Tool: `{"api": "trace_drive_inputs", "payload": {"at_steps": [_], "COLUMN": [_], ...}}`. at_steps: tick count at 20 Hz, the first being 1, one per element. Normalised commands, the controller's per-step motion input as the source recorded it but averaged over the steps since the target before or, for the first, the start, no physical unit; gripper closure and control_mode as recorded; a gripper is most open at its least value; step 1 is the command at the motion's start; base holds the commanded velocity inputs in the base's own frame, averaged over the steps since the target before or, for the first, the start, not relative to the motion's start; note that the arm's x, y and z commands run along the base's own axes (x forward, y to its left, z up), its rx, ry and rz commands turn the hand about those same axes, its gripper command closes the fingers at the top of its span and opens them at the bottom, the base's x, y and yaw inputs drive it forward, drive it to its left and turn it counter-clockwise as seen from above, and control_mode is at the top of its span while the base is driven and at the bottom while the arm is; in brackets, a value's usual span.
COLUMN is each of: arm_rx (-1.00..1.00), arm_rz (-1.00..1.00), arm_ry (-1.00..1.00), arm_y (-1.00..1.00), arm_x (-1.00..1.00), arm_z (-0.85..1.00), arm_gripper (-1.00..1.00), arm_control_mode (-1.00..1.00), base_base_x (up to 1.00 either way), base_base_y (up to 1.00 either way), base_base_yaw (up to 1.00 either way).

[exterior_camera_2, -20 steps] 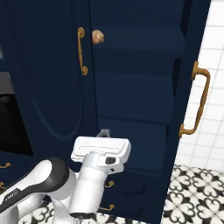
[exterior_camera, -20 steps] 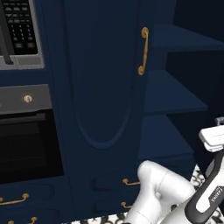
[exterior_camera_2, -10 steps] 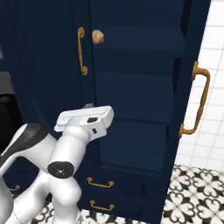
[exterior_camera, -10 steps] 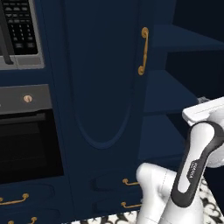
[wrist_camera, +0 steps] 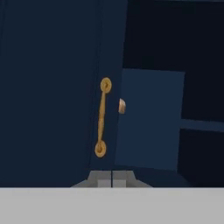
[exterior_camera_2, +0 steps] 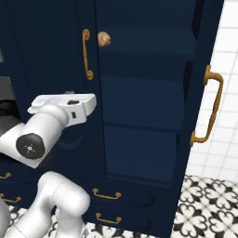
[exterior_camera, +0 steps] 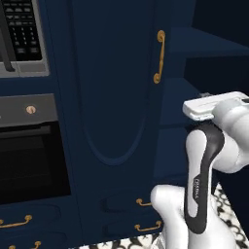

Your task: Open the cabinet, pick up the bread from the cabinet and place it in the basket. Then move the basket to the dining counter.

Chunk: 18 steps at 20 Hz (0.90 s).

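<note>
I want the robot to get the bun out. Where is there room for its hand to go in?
Through the gap beside the shut left door, where the right door stands open. The shelves below the bread look bare. It is tight at the bread, tucked behind the left door's edge.
</note>
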Motion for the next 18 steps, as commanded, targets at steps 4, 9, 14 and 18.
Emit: {"api": "trace_drive_inputs", "payload": {"at_steps": [4,9,14,18], "arm_rx": [0.08,0.07,0.09,0.02], "arm_rz": [-0.09,-0.05,0.00,0.00], "arm_ry": [0.05,0.07,-0.01,-0.04], "arm_y": [0.64,0.10,-0.02,0.00], "arm_x": [0.45,0.58,0.38,0.58], "arm_z": [0.48,0.44,0.05,-0.17], "arm_gripper": [1.00,-1.00,-1.00,-1.00], "arm_control_mode": [-1.00,-1.00,-1.00,-1.00], "base_base_x": [0.00,0.00,0.00,0.00], "base_base_y": [0.00,0.00,0.00,0.00], "base_base_yaw": [0.00,0.00,0.00,0.00]}}
